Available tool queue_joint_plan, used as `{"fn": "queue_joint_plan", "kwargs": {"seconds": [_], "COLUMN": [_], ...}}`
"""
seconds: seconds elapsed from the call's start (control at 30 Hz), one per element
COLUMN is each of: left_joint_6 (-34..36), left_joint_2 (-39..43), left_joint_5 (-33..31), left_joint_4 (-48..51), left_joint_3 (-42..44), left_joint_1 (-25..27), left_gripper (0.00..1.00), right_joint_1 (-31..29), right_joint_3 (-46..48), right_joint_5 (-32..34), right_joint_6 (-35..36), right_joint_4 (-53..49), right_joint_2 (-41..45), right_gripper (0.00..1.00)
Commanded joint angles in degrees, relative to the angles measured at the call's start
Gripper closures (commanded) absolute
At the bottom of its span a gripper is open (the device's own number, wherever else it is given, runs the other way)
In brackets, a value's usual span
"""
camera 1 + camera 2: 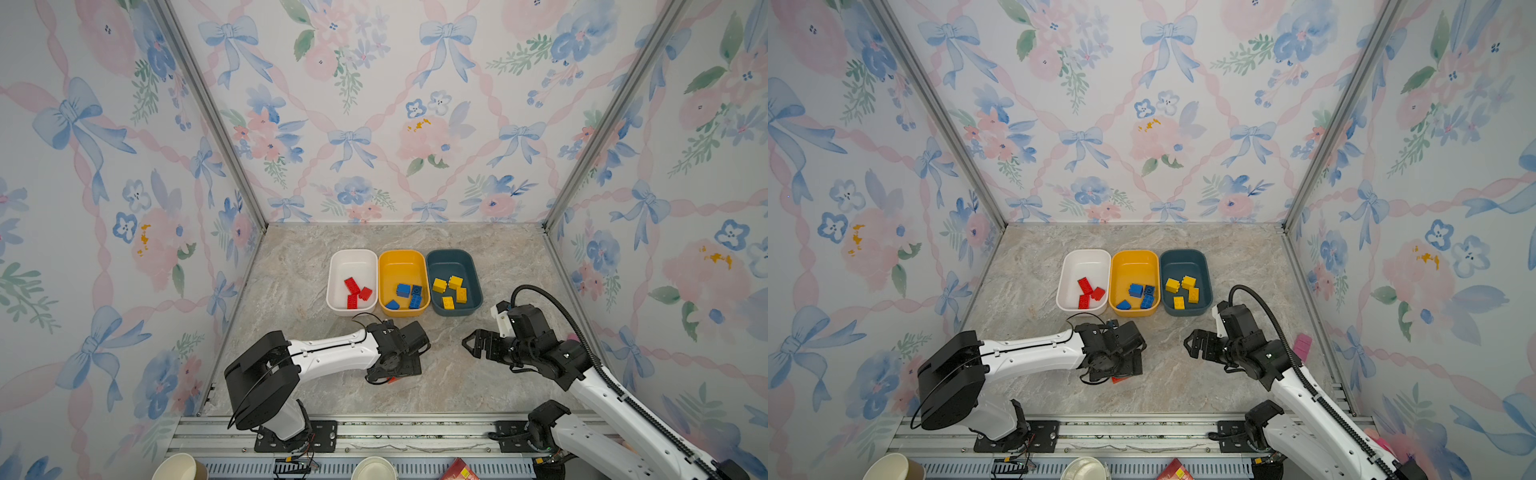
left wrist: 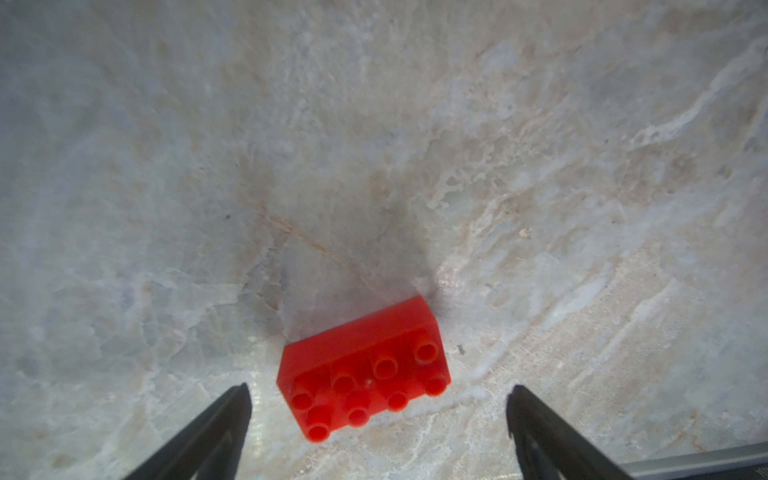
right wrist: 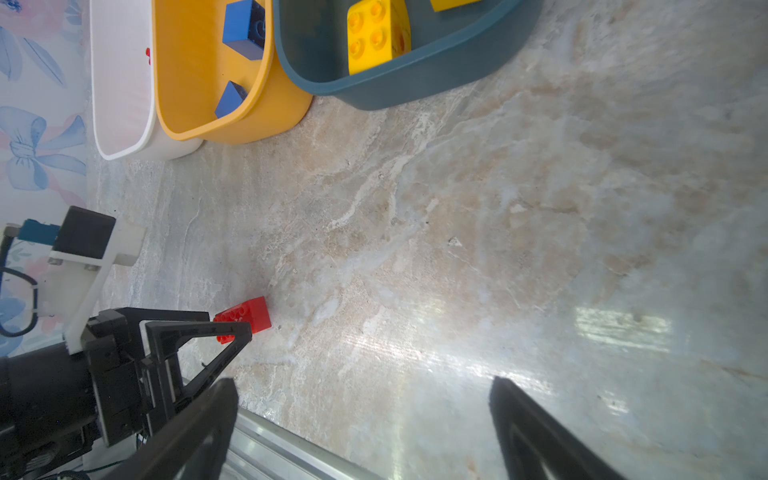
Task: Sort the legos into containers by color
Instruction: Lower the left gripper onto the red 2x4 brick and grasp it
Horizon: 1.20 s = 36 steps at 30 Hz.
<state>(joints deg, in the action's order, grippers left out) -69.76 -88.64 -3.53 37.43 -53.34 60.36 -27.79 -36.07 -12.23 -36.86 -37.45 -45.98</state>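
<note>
**One red brick loose, both pincers open**

Start at your left arm. The left pincer (image 2: 379, 390) points down at the worktop (image 2: 540, 166) near the middle of its front edge. Its jaws are spread wide and hold nothing. A red brick (image 2: 365, 365), oblong with eight studs, lies on the worktop between the two fingertips, with a gap on either side. In both top views the pincer hides nearly all of it. The wrist views show that it sits studs-up.

Further back, around the middle of the worktop, three tubs stand in a row with their long sides touching:

- The white tub (image 1: 352, 259) is on the left and holds three red bricks (image 1: 352, 286).
- The yellow-orange tub (image 1: 401, 266) is in the centre and holds four blue bricks (image 1: 403, 289).
- The dark teal tub (image 1: 451, 264) is on the right and holds four yellow bricks (image 1: 455, 282).

In every tub the bricks sit toward the end nearer the front edge.

The right pincer (image 3: 363, 384) hangs above the worktop in front of the teal tub, toward the right edge, and faces the left arm. Its jaws are also wide apart and empty, well clear of the loose brick and of the tubs.
</note>
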Motion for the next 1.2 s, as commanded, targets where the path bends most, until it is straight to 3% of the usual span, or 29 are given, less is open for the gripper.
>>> {"fn": "queue_joint_plan", "kwargs": {"seconds": [0.0,0.73,1.17], "left_joint_6": [-1.51,-0.05,0.50], "left_joint_2": [-1.06,-7.65,-7.58], "left_joint_5": [-0.01,0.96,0.94], "left_joint_4": [1.13,0.22,0.07], "left_joint_3": [0.87,-1.24,-1.49], "left_joint_1": [-0.19,-1.01,-0.90], "left_gripper": [0.02,0.15,0.35], "right_joint_1": [0.60,1.78,1.89], "right_joint_3": [0.65,1.63,1.43], "right_joint_5": [-0.80,-1.52,-1.66], "right_joint_6": [0.31,0.13,-0.20], "right_joint_4": [0.41,0.36,-0.01], "right_joint_2": [0.36,1.33,1.96], "right_gripper": [0.03,0.03,0.03]}}
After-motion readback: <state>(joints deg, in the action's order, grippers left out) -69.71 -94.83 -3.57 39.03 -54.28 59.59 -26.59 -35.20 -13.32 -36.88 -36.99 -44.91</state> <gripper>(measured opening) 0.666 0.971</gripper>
